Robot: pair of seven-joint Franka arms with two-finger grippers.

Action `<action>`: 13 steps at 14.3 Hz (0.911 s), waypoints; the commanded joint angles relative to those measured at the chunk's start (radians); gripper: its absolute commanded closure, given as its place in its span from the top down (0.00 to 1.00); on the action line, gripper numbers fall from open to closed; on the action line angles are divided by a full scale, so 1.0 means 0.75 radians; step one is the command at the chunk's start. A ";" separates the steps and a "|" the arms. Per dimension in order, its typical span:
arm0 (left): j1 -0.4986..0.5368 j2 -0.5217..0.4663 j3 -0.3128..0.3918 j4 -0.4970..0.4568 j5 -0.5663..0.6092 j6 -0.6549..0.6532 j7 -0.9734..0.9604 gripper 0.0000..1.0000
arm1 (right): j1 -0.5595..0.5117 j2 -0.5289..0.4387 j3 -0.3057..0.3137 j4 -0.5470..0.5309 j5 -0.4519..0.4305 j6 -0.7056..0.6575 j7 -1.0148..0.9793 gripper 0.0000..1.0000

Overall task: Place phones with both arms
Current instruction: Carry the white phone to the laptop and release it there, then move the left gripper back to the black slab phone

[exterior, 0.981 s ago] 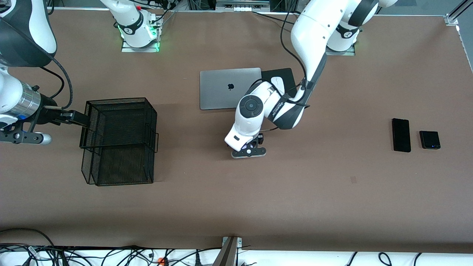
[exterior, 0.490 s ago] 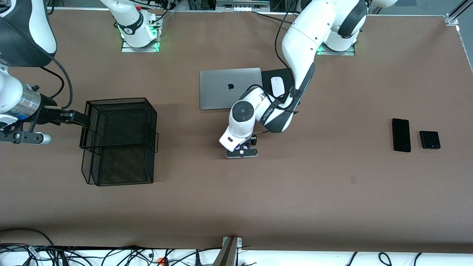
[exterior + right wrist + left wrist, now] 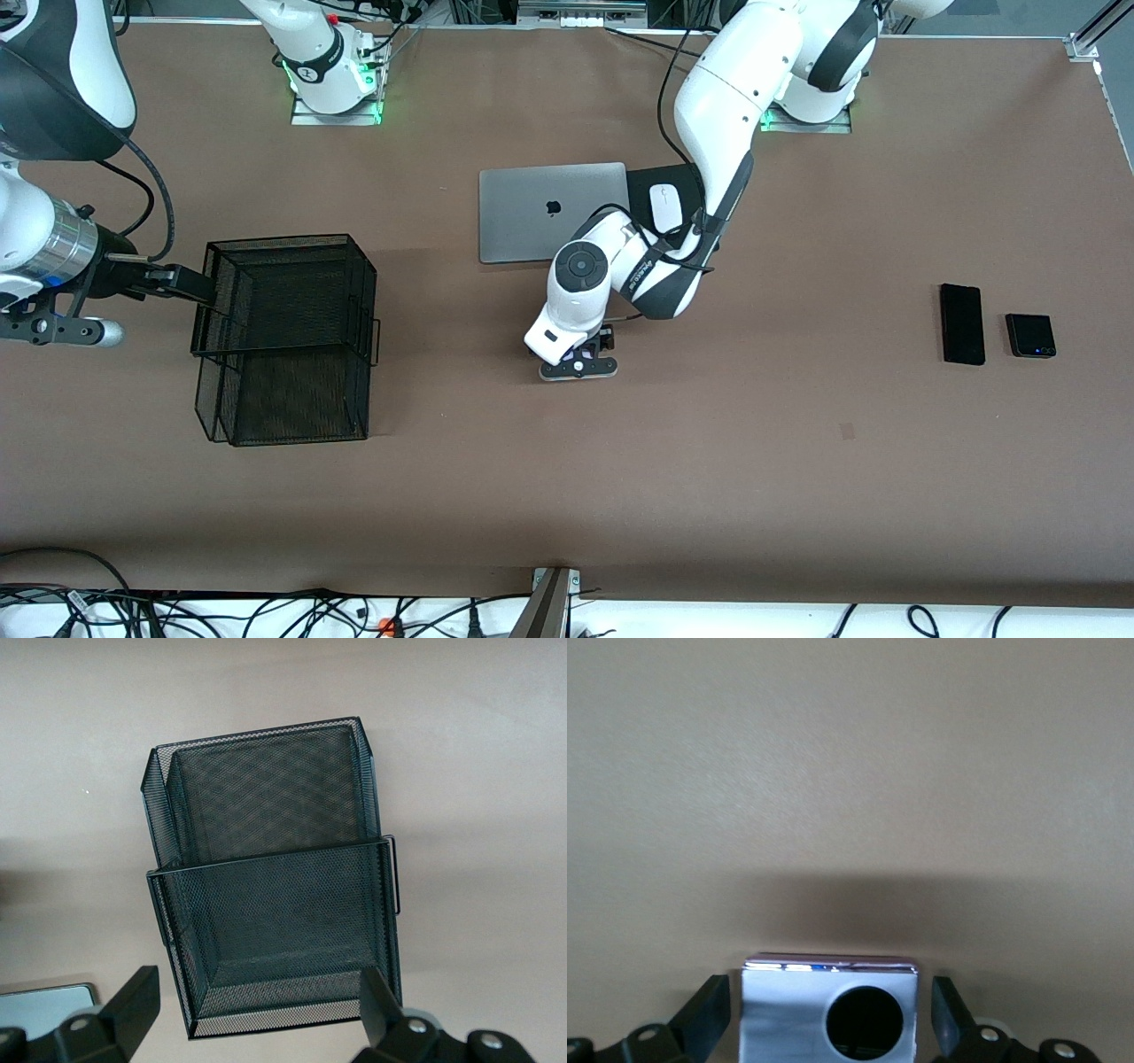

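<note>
Fingers of the left end effector stand spread and released on either side of the small lilac-white phone, a thin gap showing on each side, so nothing is gripped. In the left wrist view the phone sits between them with one black camera circle facing up and a bright metallic edge; it is low over the brown bench, near the middle, nearer to the front camera than the grey laptop. Whether the phone rests fully on the bench cannot be told.

The left arm reaches down from its base across a black pad that carries the white mouse, just beside the closed laptop.

The right end effector waits, likewise open and empty, at the rim of the black mesh basket on the side toward the right arm's end of the bench. The right wrist view shows its two fingers wide apart with the basket's two compartments between them, both bare of phones.

Well apart from all this, toward the left arm's end of the bench, the long black phone lies flat with the small squarish black phone just beside it, not touching.
</note>
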 commanded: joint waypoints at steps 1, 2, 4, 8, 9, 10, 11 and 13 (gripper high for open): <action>0.076 -0.085 0.017 0.025 -0.033 -0.200 0.033 1.00 | -0.011 -0.028 0.012 -0.027 0.009 -0.002 0.016 1.00; 0.131 -0.136 0.013 0.013 -0.029 -0.277 0.080 1.00 | -0.013 -0.026 0.014 -0.027 0.009 -0.002 0.016 1.00; 0.211 -0.234 0.015 -0.079 -0.035 -0.406 0.207 1.00 | -0.011 -0.028 0.014 -0.027 0.009 -0.004 0.014 1.00; 0.468 -0.498 0.019 -0.359 -0.003 -0.558 0.558 1.00 | -0.013 -0.026 0.012 -0.027 0.009 0.000 -0.005 1.00; 0.526 -0.545 0.019 -0.412 0.036 -0.558 0.628 1.00 | -0.013 -0.023 0.012 -0.027 0.009 0.002 -0.005 1.00; 0.585 -0.578 0.019 -0.463 0.071 -0.554 0.699 1.00 | -0.013 -0.021 0.012 -0.027 0.009 0.006 -0.001 1.00; 0.646 -0.607 0.019 -0.500 0.099 -0.554 0.803 1.00 | -0.013 -0.021 0.012 -0.027 0.007 0.010 0.010 1.00; 0.777 -0.638 0.019 -0.558 0.161 -0.548 1.024 1.00 | -0.013 -0.019 0.012 -0.027 0.009 0.014 0.012 1.00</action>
